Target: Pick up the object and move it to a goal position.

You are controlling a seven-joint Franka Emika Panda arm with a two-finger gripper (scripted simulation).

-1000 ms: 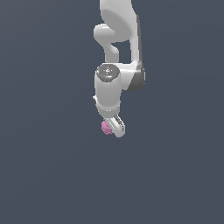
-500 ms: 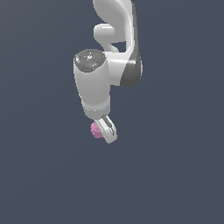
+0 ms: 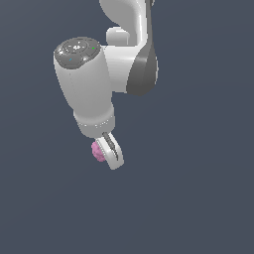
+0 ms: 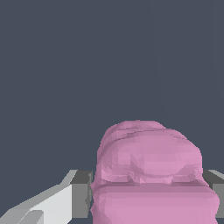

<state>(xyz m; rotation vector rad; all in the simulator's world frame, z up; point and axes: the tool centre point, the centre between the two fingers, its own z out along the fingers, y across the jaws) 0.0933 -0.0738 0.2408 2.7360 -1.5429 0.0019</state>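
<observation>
your jaws (image 3: 106,154) are pinched on the object (image 3: 98,152): in the wrist view the pink lump (image 4: 148,175) fills the whole gap, with a grey fingertip pad (image 4: 81,194) pressed against one flank and the edge of the other pad touching the opposite flank. the lump reads as bumpy, roughly rounded, pale magenta, with a crease running across it about level with the pads. in the exterior view no finger shows clearly, only the hand housing, white with a dark strip along its length, angled down and toward the exterior view's right; the object peeks out from behind it on the exterior view's left, much smaller than the wrist above. you cannot see either finger from that camera; both are hidden behind the hand housing. moving outward, the white cylindrical wrist body (image 3: 87,89) sits directly above the hand housing, tilted, with a grey round cap (image 3: 77,50) on its upper end carrying small coloured dots. behind it a dark grey joint cover (image 3: 143,69) links to the white upper arm link (image 3: 126,15), which runs out of the picture at the top. everything is set against a flat, uniform slate-blue background in both views; no surface edge or shadow is visible beneath the object, so you cannot tell its height from these pictures.
</observation>
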